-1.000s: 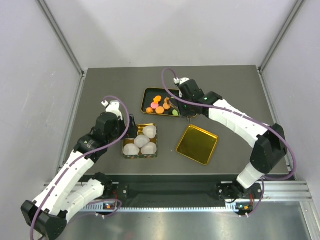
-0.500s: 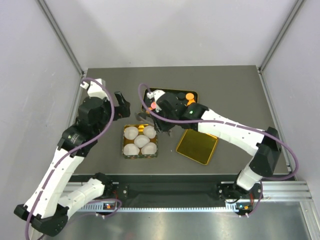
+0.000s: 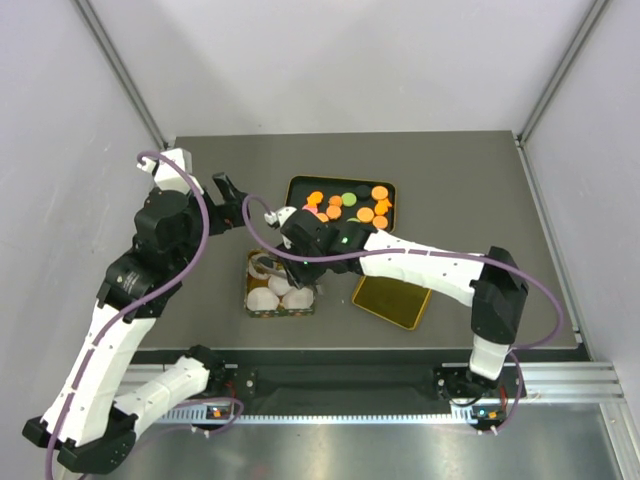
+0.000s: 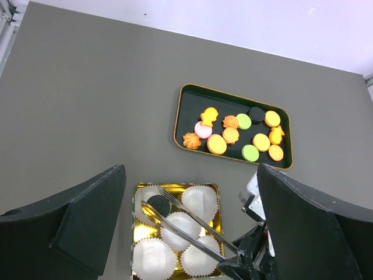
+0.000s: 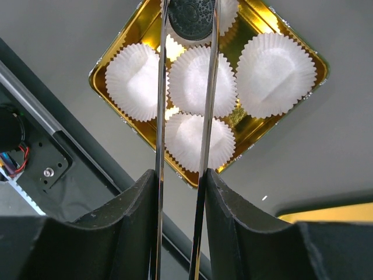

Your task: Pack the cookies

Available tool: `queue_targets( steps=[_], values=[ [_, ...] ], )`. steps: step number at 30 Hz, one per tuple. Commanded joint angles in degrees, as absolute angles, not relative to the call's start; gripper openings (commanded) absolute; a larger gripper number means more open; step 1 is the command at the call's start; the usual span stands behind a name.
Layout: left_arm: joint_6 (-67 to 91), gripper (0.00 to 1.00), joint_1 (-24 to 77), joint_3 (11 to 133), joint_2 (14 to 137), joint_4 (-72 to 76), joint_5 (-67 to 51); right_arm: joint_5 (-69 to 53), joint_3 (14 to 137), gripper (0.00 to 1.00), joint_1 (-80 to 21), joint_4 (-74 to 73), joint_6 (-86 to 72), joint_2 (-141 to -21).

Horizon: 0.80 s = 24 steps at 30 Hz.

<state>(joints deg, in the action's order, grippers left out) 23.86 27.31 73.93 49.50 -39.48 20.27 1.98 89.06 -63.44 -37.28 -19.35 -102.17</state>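
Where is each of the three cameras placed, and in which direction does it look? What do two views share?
Top external: above and behind the arm bases, looking down on the table; left arm and right arm show, left pincer open.
Left wrist: high over the table, looking down on the cookie tray and gold tin; its fingers frame the view.
Right wrist: just above the tin, looking along the tongs; the right pincer clamps them.
Shared: both wrist views show the dark cookie at the tong tips.
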Motion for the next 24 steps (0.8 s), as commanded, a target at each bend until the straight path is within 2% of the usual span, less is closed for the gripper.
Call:
queue_targets(
  steps=[1, 20, 24],
  values=[
    [23.12, 0.99, 27.07, 75.76, 48.87, -39.99, 20.74, 1.32, 93.16, 0.31, -64.42, -33.31, -20.13, -102.92],
    [23.38, 0.99, 27.07, 72.77, 47.99, -39.46, 19.95, 2.99, 93.25, 0.49, -64.60, -33.22, -20.13, -103.80],
    [23.47, 0.99, 27.07, 72.77, 47.90, -39.46, 19.78, 2.99, 93.16, 0.49, -64.60, -33.22, -20.13, -103.27]
  ],
)
